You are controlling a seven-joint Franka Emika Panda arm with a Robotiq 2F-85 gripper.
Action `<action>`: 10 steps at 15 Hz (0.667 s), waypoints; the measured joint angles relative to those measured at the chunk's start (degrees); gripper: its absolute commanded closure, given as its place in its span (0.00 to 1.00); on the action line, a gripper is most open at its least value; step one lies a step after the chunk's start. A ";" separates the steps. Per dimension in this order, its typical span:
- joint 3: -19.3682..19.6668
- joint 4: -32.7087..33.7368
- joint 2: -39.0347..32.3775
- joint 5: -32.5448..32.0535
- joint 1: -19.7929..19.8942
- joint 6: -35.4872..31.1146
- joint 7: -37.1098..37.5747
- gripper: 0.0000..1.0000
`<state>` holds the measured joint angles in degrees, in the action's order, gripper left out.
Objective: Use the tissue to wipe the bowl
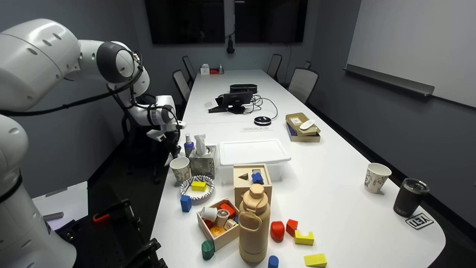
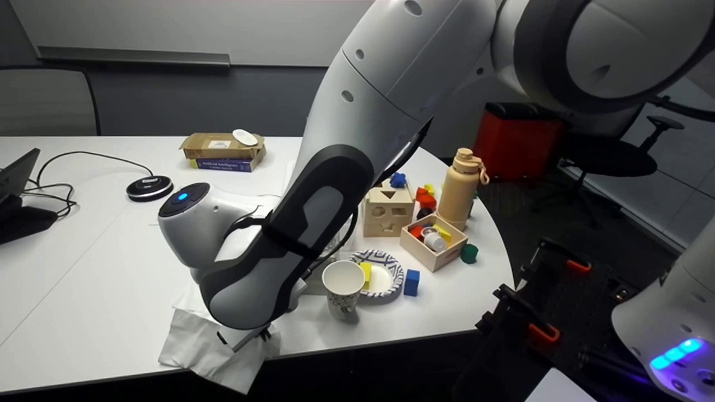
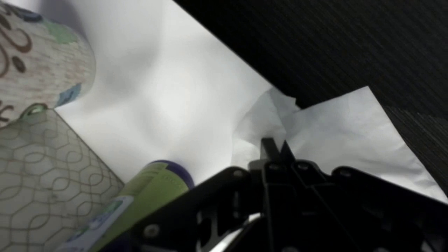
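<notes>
The tissue (image 3: 343, 140) is a crumpled white sheet at the table edge, partly hanging over it. It also shows in an exterior view (image 2: 209, 349). My gripper (image 3: 277, 143) points down with its fingers nearly together, and the tissue's folds gather at the fingertips, so it looks shut on the tissue. The gripper (image 1: 175, 149) also shows in an exterior view, beyond the paper cup; elsewhere the wrist hides its fingertips. The bowl (image 1: 210, 185) is a shallow white dish with a blue patterned rim. It holds a yellow block (image 1: 198, 186) and also shows in an exterior view (image 2: 395, 274).
A paper cup (image 1: 181, 169) stands between the gripper and the bowl. A tissue box (image 1: 202, 166) and a spray bottle (image 1: 189, 148) stand close beside the gripper. A blue block (image 1: 185, 203), a wooden tray (image 1: 223, 242), a shape box (image 1: 240, 193) and a lidded container (image 1: 253, 152) are nearby.
</notes>
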<state>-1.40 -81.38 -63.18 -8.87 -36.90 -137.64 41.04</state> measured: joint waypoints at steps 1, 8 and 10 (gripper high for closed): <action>0.08 -0.15 0.61 0.59 0.01 0.00 0.62 1.00; -0.34 -5.47 12.38 6.55 0.54 4.15 3.78 1.00; -1.23 -8.16 17.57 8.54 1.04 7.62 4.58 1.00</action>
<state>-2.63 -89.53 -45.62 -0.32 -35.86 -130.02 45.62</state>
